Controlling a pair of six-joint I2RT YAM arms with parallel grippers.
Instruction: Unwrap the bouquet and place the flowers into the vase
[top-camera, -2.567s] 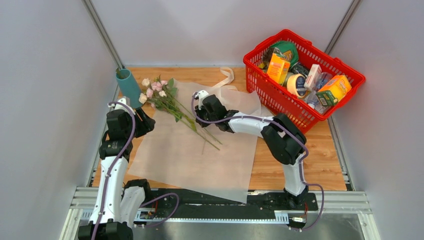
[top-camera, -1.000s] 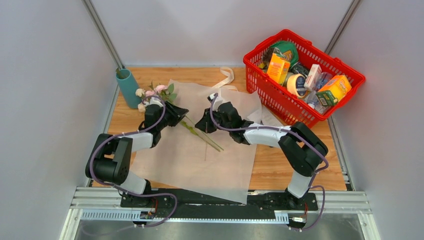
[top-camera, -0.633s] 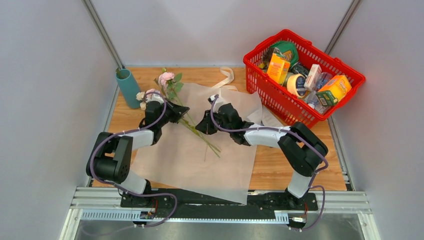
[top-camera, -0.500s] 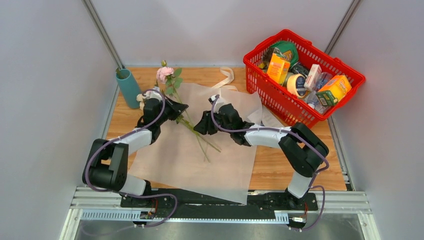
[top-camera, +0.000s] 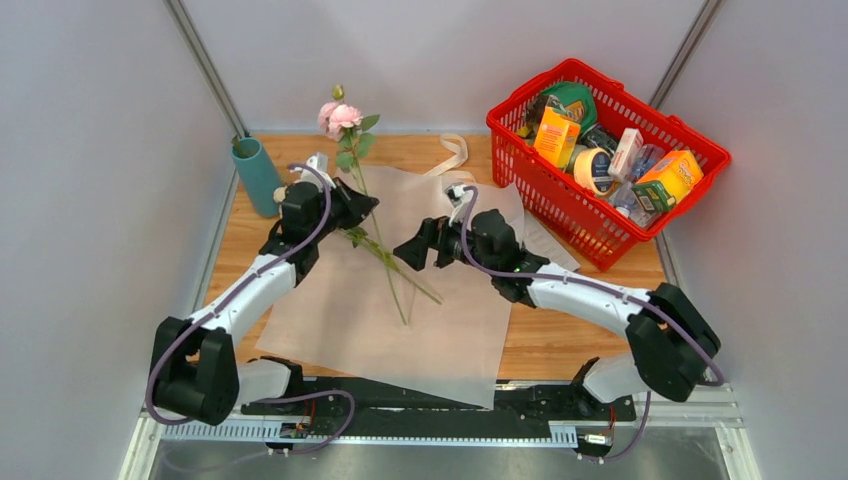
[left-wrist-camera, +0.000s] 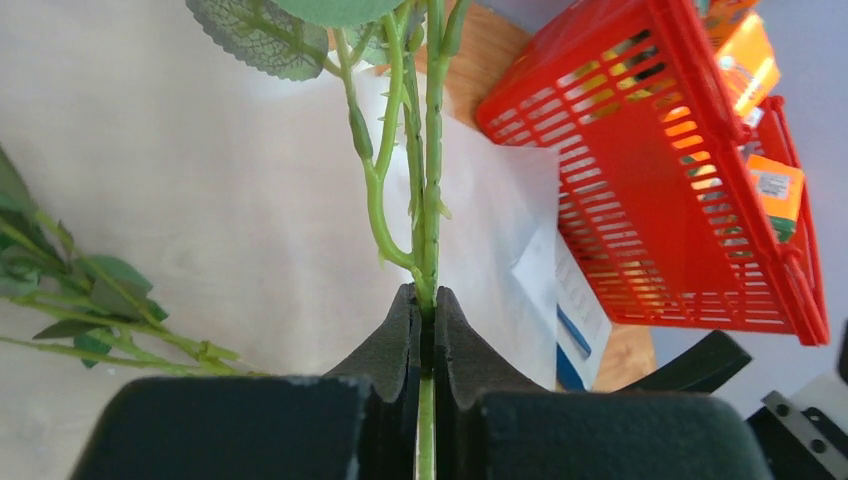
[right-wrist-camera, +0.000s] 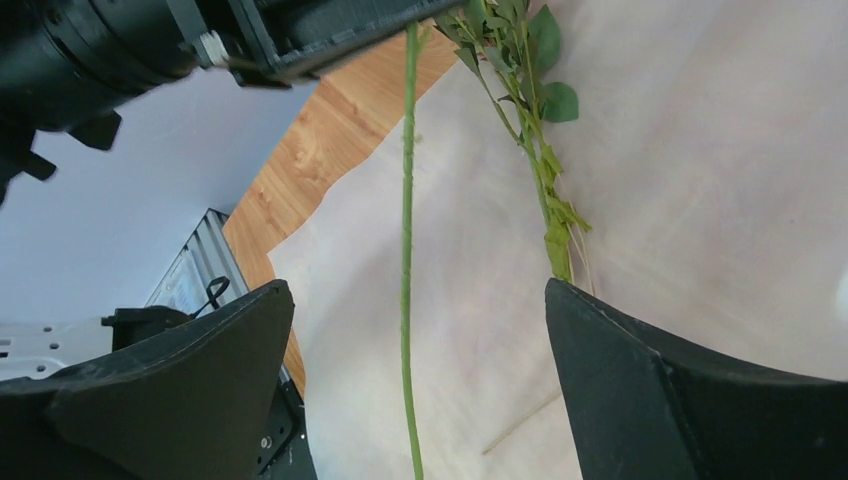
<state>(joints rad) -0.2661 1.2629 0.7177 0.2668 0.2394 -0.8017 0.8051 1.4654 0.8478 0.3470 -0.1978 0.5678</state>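
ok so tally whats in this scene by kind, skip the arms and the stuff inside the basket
teal vase: 1
red basket: 1
white paper sheet: 1
cream ribbon: 1
lifted rose: 1
bunch of flowers lying on the paper: 1 (stems too tangled to count)
total: 6

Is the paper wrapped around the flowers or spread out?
Spread out. The paper lies flat, with loose stems on top of it.
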